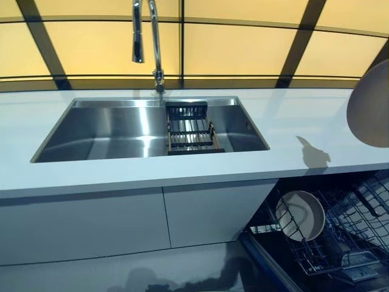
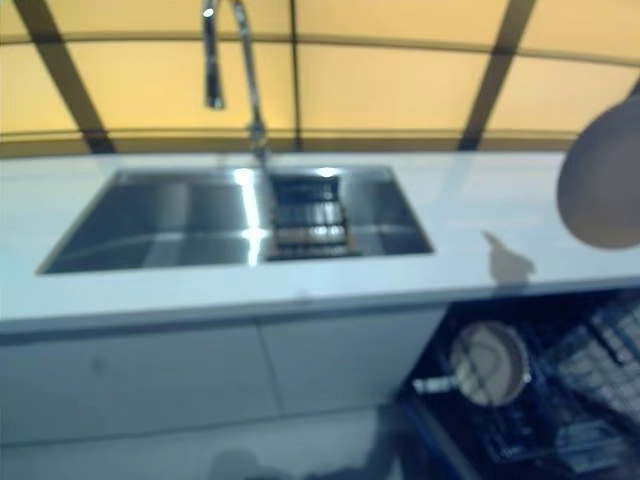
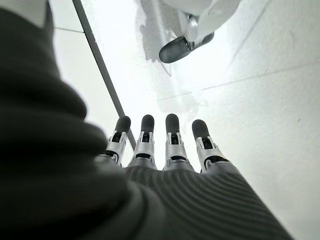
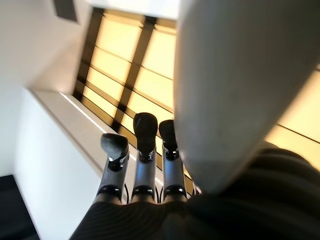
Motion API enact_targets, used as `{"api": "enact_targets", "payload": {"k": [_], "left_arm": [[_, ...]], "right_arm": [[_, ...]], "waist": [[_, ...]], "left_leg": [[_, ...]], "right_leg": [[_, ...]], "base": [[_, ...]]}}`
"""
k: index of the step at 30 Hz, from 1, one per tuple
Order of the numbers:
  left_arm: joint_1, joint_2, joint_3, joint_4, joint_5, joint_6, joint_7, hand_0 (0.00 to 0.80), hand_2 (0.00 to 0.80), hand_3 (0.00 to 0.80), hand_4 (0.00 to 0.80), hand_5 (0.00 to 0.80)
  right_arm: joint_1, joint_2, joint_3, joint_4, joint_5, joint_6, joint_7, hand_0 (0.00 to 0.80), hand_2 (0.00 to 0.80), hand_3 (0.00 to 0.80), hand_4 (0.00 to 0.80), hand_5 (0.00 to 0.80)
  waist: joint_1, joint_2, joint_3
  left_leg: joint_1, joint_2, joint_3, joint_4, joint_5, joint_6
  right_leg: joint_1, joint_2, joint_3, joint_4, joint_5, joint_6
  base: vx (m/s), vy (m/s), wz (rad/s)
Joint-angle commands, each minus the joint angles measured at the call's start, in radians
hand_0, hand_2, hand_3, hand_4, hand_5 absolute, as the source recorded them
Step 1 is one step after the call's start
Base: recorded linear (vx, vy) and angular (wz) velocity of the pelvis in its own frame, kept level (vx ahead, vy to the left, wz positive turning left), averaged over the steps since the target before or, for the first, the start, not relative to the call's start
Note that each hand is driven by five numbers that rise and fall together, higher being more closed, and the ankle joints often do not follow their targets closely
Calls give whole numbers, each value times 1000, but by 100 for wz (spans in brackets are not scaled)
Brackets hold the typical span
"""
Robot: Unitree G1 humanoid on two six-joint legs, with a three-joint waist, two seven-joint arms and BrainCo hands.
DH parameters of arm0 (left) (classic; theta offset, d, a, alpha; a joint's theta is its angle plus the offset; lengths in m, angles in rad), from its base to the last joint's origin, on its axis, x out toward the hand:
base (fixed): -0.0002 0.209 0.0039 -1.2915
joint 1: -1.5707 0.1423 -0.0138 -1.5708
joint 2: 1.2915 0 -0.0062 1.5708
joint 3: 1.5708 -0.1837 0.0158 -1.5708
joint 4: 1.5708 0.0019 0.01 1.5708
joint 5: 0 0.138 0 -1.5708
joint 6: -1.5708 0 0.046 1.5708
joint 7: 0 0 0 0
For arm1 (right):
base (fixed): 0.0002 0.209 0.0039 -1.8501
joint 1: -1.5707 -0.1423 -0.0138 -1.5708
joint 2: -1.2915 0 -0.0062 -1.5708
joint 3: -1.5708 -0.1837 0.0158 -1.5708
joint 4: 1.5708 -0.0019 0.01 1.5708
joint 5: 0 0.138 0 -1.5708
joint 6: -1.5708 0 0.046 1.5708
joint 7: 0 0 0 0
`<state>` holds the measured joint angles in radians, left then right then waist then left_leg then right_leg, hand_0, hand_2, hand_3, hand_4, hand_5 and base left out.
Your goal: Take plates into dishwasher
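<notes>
Carrying step: a plate (image 4: 240,85) is gripped by the right hand (image 4: 145,165) above the tabletop (image 1: 292,121); next it should be lowered into the dishwasher rack (image 1: 352,225).

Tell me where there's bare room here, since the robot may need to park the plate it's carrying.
The white countertop lies bare right of the stainless steel sink, and also left of it. The sink's floor is open left of its black drain rack. The dark dishwasher rack is mostly empty: a beige plate stands there. The right hand holds a grey round plate.
</notes>
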<state>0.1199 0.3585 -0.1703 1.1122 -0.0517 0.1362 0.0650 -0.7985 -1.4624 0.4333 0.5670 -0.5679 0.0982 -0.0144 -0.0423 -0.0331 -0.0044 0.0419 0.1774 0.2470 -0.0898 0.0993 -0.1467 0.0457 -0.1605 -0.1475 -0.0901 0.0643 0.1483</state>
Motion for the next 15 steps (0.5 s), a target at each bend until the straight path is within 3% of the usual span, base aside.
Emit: {"api": "enact_targets", "payload": {"k": [1, 8, 15], "left_arm": [[-53, 50, 17, 39, 45, -24, 1, 0, 0, 0, 0, 0], [-70, 54, 16, 42, 50, -13, -5, 0, 0, 0, 0, 0], [-91, 60, 15, 55, 57, 2, -10, 0, 0, 0, 0, 0]], "right_arm": [[-5, -75, -108, -2, 14, -1, -67, 800, 800, 800, 800, 800], [292, -71, -351, -12, 8, -32, -69, 800, 800, 800, 800, 800], [495, -26, -497, -46, -30, -74, -87, 800, 800, 800, 800, 800]], "waist": [[-2, -72, 13], [-48, -73, 9], [-79, -75, 8]], "left_leg": [[89, -4, -25, 2, -125, 58], [98, 0, 0, 2, -131, 63], [107, 5, 26, 2, -136, 67]], "right_leg": [[8, -7, 3, 3, 4, 43], [-4, 5, 40, 6, 9, 41], [-17, 14, 68, 10, 14, 44]], "base": [[-17, -7, -8], [-9, -10, -15], [12, -31, -16]]}}
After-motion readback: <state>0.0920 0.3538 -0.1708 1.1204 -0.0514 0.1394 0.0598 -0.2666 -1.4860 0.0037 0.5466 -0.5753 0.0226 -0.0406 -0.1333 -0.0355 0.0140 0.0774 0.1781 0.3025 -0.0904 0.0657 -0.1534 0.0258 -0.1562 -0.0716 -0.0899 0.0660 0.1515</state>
